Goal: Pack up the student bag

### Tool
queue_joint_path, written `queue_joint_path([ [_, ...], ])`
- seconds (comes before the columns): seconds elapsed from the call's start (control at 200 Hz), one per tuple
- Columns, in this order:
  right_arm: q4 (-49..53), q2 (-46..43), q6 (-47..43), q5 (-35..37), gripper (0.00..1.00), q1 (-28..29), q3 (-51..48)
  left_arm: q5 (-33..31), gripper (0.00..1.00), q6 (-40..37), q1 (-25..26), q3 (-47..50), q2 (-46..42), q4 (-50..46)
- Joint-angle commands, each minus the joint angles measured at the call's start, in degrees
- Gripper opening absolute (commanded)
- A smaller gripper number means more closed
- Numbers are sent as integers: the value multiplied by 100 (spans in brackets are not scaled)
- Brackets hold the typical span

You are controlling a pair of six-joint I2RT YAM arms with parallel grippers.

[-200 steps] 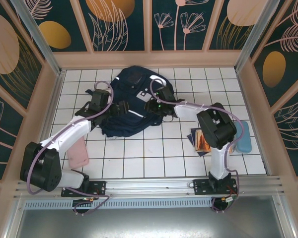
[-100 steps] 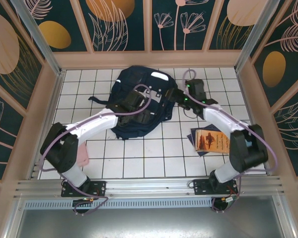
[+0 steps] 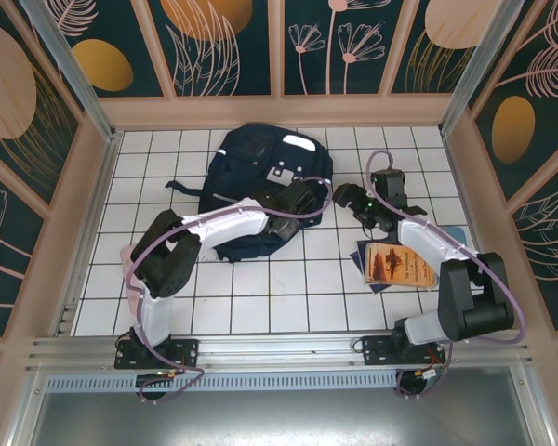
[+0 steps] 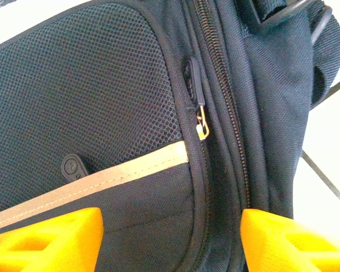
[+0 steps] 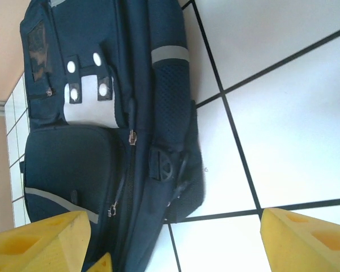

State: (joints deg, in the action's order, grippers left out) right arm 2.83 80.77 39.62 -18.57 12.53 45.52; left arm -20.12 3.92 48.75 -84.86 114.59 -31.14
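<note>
Top external shows a book on tiles near the student bag

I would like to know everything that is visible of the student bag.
The student bag is a big dark navy fabric backpack lying flat on the tiled table, toward the back. It has a mesh pocket, a pale stripe, a white patch, black straps and a zipper that looks closed. The open left gripper straddles that zipper; contact is unclear.
</note>
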Motion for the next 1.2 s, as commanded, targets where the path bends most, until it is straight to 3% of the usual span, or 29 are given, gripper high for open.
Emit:
queue_joint_path([
  [0.0,-153,-248,110,-157,80,-96,-113,-440,61,-169,-14,-229,189,-378],
  [0.17,-152,-299,123,-191,79,-208,-149,-265,62,-286,28,-232,344,-453],
  [0.36,-181,-265,147,-217,79,-223,-157,-324,54,-348,37,-336,530,-515],
  [0.691,-58,-240,-206,101,76,-223,-163,-1129,11,-160,36,-464,66,-174],
  [1.011,-939,-61,-890,-492,70,-56,-419,-1688,2,-68,29,1,-806,352],
  [1.196,-1197,397,-1754,-563,65,585,-191,-2011,0,-56,20,9,-989,433],
])
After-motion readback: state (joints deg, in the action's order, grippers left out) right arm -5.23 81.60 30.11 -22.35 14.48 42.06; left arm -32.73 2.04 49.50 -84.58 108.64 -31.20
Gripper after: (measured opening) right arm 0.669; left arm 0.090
